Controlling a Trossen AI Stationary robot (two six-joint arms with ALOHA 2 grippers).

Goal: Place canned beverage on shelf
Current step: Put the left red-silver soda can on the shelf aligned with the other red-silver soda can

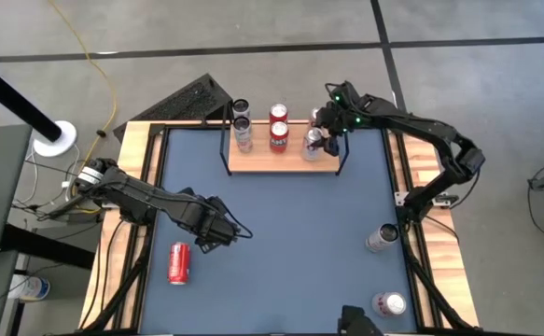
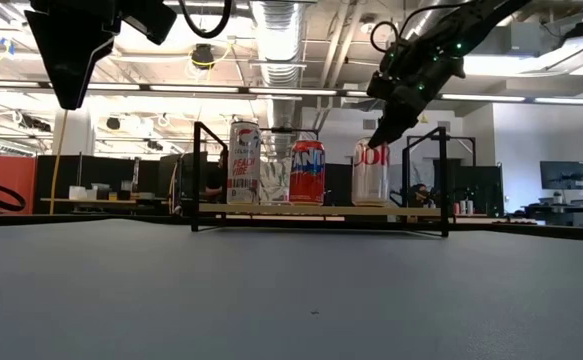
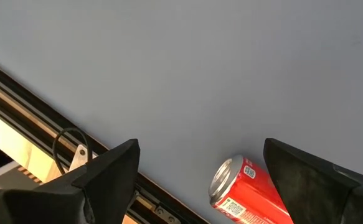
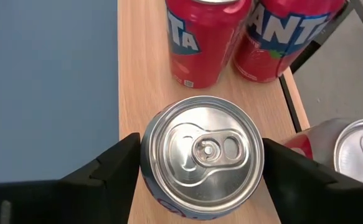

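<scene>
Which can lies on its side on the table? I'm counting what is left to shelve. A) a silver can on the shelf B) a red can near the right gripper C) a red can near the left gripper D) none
C: the red can lies flat on the blue table just by the open left gripper, while the cans on the shelf stand upright.

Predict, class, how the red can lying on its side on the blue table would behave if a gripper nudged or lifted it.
The red can lies on its side on the flat table, so a nudge across its length would probably set it rolling. Its smooth, rounded metal wall may slip between fingers. The unopened-looking top suggests it is full, so likely stiff and fairly heavy.
</scene>
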